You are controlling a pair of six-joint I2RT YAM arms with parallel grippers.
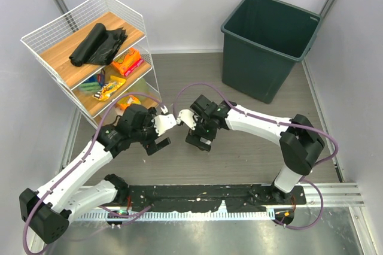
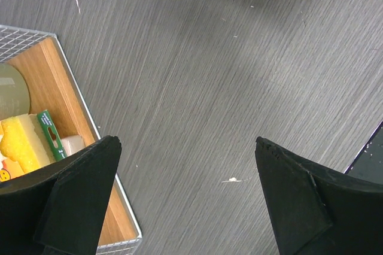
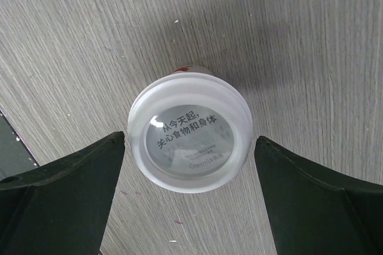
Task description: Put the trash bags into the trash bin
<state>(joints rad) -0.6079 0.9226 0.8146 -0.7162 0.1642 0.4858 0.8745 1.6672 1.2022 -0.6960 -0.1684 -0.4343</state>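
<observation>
1. Trash bags lie in a crinkled black heap on the top shelf of the white wire rack.
2. Snack packets sit on its lower shelves.
3. Trash bin stands upright, well apart from the rack.
4. Left end effector hangs open over the desk beside the rack.
5. Right end effector is open, its jaws either side of a white-lidded cup.

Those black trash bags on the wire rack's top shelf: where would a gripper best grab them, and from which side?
Probably the rolled part of the trash bags, pinched across its narrow width from straight above. It lies flat on the top shelf, and the raised rim of the wire rack blocks a sideways approach. The loose crinkled end might just unravel.
</observation>
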